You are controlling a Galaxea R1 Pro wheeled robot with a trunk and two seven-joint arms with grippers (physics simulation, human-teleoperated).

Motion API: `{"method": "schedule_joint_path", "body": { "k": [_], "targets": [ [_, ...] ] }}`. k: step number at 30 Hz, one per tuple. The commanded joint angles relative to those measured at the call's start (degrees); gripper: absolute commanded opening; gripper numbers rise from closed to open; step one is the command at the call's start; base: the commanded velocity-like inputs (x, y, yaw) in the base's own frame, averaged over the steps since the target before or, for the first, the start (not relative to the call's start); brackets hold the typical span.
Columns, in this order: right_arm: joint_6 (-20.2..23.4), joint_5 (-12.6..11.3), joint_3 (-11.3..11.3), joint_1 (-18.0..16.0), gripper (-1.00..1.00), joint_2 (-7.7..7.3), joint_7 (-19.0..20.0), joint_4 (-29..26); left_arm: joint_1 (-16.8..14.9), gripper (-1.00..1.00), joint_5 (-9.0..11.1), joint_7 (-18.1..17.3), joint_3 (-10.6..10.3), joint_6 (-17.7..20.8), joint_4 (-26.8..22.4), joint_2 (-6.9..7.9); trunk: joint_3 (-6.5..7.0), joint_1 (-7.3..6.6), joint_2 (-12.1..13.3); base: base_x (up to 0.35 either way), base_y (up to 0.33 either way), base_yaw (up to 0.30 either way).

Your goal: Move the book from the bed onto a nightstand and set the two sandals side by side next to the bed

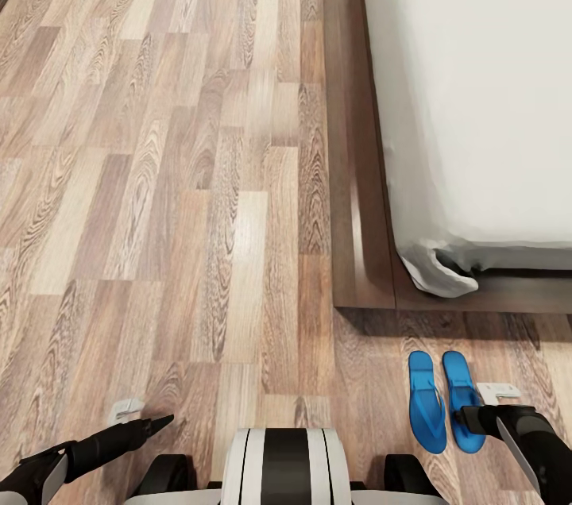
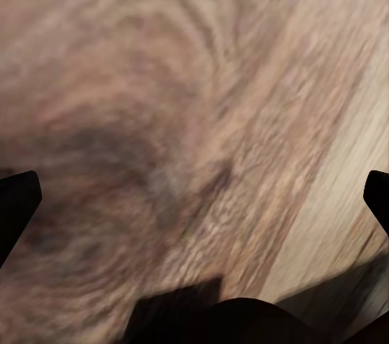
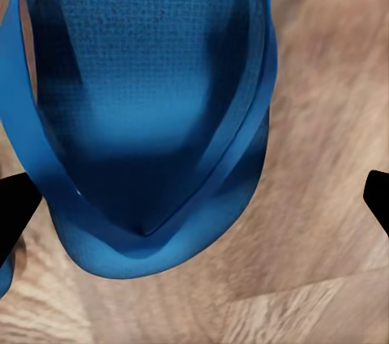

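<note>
- Two sandals (image 1: 445,402): side by side near the bed (image 1: 373,195), long axes along it.
- Right gripper (image 1: 469,419): nearest, just above the right-hand one, jaws spread, empty.
- Left gripper (image 1: 155,424): well apart, open, empty.

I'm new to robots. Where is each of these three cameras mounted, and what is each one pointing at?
Head view: sits on the robot's head, looking down at the wood floor, the bed corner and two sandals; both dark arms and the white base show.
Left wrist view: on the left arm, facing the floor closely; the left gripper has fingertips at the edges.
Right wrist view: on the right arm, right gripper over one blue sandal.
Shared: the sandals appear in head and right wrist views.
</note>
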Motion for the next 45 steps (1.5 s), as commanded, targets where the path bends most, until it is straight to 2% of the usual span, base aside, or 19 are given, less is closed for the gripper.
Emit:
{"method": "schedule_joint_path", "body": {
  "k": [1,11,29,38,43,45],
  "targets": [
    [0.3,0.0,-0.1,0.0,1.00,0.01,0.2,-0.1,0.0,1.00,-0.4,-0.3,0.5,0.6,-0.1,-0.03,-0.03,-0.01,0.0,0.000,0.000,0.000],
    [0.3,0.0,-0.1,0.0,1.00,0.01,0.2,-0.1,0.0,1.00,-0.4,-0.4,0.5,0.6,-0.1,-0.03,-0.03,-0.01,0.0,0.000,0.000,0.000],
    [0.3,0.0,-0.1,0.0,1.00,0.01,0.3,-0.1,0.0,1.00,-0.4,-0.3,0.5,0.7,-0.1,-0.39,3.96,-0.47,0.2,0.000,0.000,0.000],
    [0.3,-0.3,-0.4,0.0,1.00,-0.15,0.8,-1.9,0.0,1.00,-0.4,-0.3,0.5,0.7,-0.1,-0.44,5.95,-0.70,0.3,0.000,0.000,0.000],
    [0.7,-2.7,-1.3,0.3,1.00,-1.05,3.7,-5.0,0.0,1.00,-0.4,-0.3,0.4,0.7,-0.1,-0.45,7.06,-0.83,0.4,0.000,0.000,0.000],
    [0.7,-4.4,-2.6,0.4,1.00,-2.28,6.8,-5.2,0.0,1.00,-0.4,-0.3,0.5,0.7,-0.1,-0.41,7.50,-0.88,0.4,0.000,0.000,0.000]
  ]
}}
